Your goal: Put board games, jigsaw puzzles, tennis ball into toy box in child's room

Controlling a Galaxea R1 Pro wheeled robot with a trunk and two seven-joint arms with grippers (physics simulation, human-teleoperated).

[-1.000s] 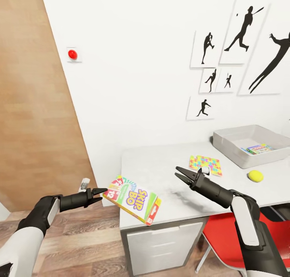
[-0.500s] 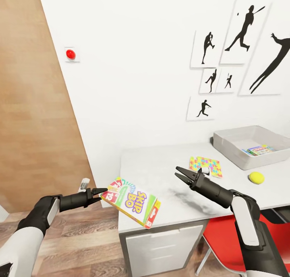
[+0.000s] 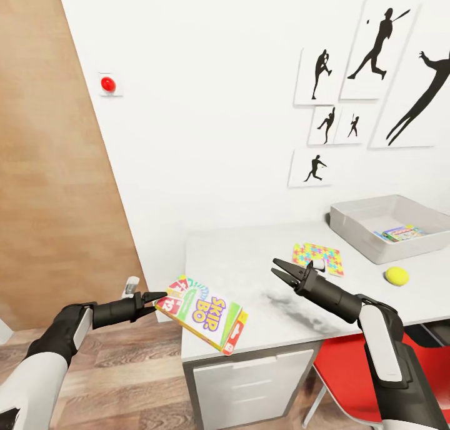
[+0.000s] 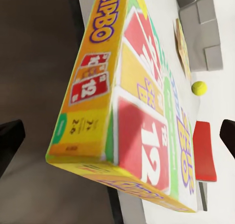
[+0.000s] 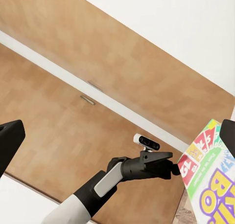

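At the desk's left front corner, a Skip-Bo game lies on the desktop, one corner between the wide-open jaws of the left gripper. The box partly overhangs the desk edge and sits low, so it likely needs lifting before it can travel across. The left wrist view shows the game close up, its corner between the open fingers.

The right gripper hovers above the desk's front part, jaws parted and empty, pointing toward the game, probably ready to steady it or take it over.

Farther along the desk lies a puzzle, flat, near the middle. A ball rests by the front edge, just before the toy box. The box stands at the far right against the wall, with a colourful flat item already inside. A red chair is tucked under the desk.
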